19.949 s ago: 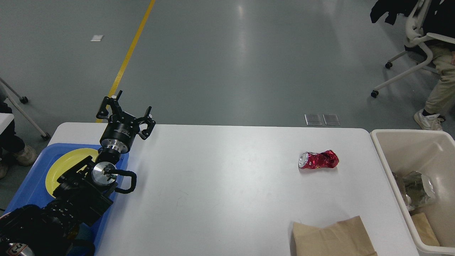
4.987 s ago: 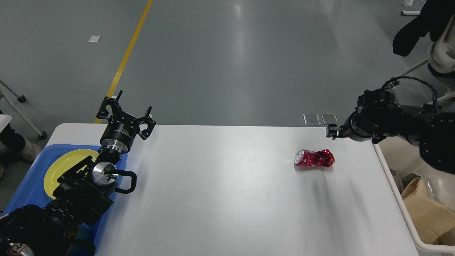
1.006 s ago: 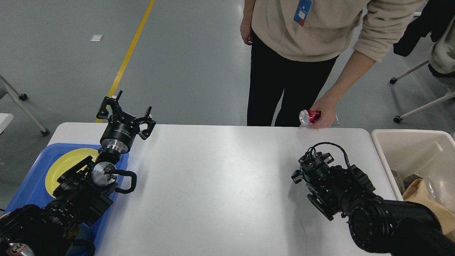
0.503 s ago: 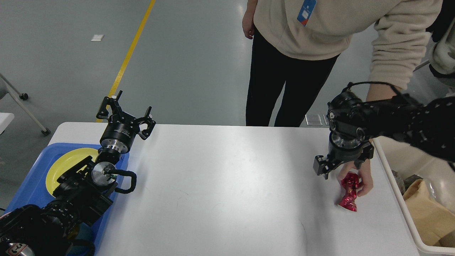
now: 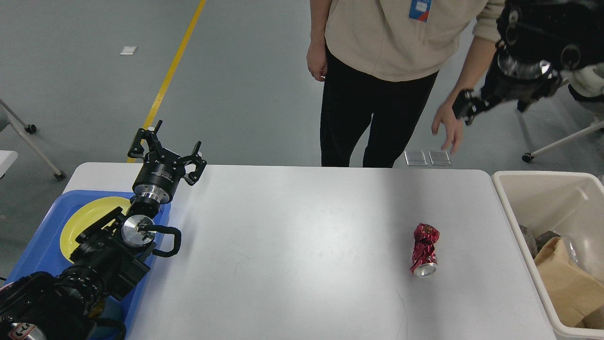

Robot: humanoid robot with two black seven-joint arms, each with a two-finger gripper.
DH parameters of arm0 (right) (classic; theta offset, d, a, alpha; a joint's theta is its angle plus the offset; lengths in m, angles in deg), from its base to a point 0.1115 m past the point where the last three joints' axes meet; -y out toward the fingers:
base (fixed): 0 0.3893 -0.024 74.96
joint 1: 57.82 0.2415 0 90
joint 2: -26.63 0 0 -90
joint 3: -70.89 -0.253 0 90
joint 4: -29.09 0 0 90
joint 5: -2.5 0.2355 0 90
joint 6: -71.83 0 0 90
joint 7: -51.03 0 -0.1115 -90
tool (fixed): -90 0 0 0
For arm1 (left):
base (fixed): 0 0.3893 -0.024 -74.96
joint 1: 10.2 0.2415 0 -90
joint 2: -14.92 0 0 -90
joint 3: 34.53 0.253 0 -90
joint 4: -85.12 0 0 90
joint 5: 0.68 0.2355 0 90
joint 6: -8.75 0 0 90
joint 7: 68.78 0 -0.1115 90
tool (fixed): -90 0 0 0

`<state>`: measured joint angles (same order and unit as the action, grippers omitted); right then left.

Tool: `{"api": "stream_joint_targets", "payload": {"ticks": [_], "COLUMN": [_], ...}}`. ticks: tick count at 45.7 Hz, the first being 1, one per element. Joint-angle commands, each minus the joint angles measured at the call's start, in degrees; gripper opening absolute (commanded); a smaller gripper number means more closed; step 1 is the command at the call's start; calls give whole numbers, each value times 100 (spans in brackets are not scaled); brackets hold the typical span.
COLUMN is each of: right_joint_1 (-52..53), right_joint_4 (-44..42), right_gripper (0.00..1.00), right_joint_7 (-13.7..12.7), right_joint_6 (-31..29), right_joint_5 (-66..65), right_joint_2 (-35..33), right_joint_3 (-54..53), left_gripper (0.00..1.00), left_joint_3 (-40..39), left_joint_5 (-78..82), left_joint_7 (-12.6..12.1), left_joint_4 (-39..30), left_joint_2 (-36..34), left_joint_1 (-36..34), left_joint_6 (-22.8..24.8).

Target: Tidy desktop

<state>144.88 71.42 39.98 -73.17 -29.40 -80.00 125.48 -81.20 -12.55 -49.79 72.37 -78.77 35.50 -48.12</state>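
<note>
Tabletop (image 5: 292,245) mostly bare – wide free span across middle and near edge. Sole obstacle on surface: crushed red can (image 5: 424,250), right of centre, lying with open end toward near side; free room all round it. Left end effector (image 5: 166,152) with fingers spread over far left corner, its arm occupying near left over blue tray (image 5: 35,255). Beige bin (image 5: 547,245) walls off right edge. Person (image 5: 382,80) stands at far edge, hand (image 5: 447,123) hanging above far right corner – right end effector (image 5: 490,104) raised just beside it.

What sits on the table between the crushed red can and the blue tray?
Nothing: the head view shows bare desktop from the can to the blue tray.
</note>
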Motion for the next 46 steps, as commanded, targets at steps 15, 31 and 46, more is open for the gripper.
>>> {"api": "stream_joint_targets", "payload": {"ticks": [15,31,46], "right_joint_1": [525,-1363,-3341], "right_joint_4": [188,223,-13], "right_gripper": [100,100,100], "right_joint_7": [7,7,7], "right_joint_6": [0,0,0], "right_joint_5": [44,255,272], "right_joint_2": [-253,-1422,-1704], "right_joint_3": [184,-826,-2681], "left_gripper": [97,97,97], "left_joint_3": [0,0,0], "left_joint_5": [0,0,0], "left_joint_7": [0,0,0], "left_joint_4": [0,0,0], "left_joint_2": [-1,-1,-1], "left_joint_1": [0,0,0], "left_joint_6": [0,0,0]}}
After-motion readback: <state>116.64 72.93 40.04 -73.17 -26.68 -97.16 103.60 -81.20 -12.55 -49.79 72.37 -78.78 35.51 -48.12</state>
